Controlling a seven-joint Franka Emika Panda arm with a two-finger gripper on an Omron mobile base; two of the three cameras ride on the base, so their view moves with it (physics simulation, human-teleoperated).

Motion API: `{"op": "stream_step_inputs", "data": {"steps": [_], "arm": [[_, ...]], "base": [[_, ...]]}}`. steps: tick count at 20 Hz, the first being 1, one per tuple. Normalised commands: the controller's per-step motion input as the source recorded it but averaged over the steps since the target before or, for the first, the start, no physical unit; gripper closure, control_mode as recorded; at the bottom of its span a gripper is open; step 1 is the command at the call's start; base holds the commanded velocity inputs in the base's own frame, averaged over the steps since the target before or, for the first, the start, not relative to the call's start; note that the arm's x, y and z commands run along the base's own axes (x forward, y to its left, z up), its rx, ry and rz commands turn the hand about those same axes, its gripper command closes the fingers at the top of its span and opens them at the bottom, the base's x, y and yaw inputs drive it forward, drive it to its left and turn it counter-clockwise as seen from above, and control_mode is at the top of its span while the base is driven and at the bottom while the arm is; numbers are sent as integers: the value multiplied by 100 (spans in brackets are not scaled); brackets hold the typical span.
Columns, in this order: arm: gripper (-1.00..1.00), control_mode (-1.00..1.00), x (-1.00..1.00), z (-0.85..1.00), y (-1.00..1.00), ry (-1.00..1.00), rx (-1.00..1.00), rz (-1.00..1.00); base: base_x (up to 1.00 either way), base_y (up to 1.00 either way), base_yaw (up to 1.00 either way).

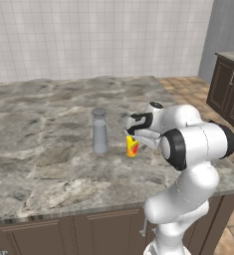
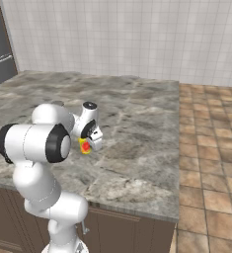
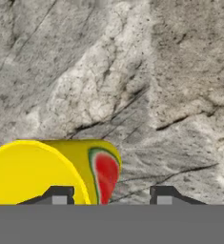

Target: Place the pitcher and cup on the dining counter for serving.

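— Where was the arm when you looked?

— I saw it rising at the near edge of the counter (image 1: 49, 114), its elbow bent high and the forearm reaching forward and down so the hand pointed at the marble top. The gripper (image 3: 112, 193) sat right above the cup (image 1: 132, 146), hand tilted a little toward the pitcher (image 1: 99, 131).

— And the fingers?

— In the hand view I saw them spread apart. One tip (image 3: 59, 194) lay over the cup's open mouth, the other stood off past its wall over bare marble, so the wall sat between them with a gap on the outer side. I read the jaws as parted, not clamping anything.

— How did the cup look?

— It stood upright on the counter, a short yellow tumbler with a red patch edged in green on its side. From the right camera I caught most of it (image 2: 85, 147) by the hand.

— The pitcher?

— It stood upright on the same top, just beside the cup and apart from it, away from the arm. It was tall, pale grey and see-through, with a narrowed neck under a round rim, about twice as tall as the cup.
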Motion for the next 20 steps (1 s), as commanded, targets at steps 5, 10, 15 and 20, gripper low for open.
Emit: {"op": "stream_step_inputs", "data": {"steps": [5,10,15,20], "arm": [[-100,-100,-30,81,0,-11,0,0],[-100,-100,-60,96,0,-27,0,0],[-100,-100,-96,70,0,-32,0,0],[-100,-100,-100,41,0,-35,0,0]], "base": [[0,0,0],[0,0,0],[0,0,0],[0,0,0]]}}
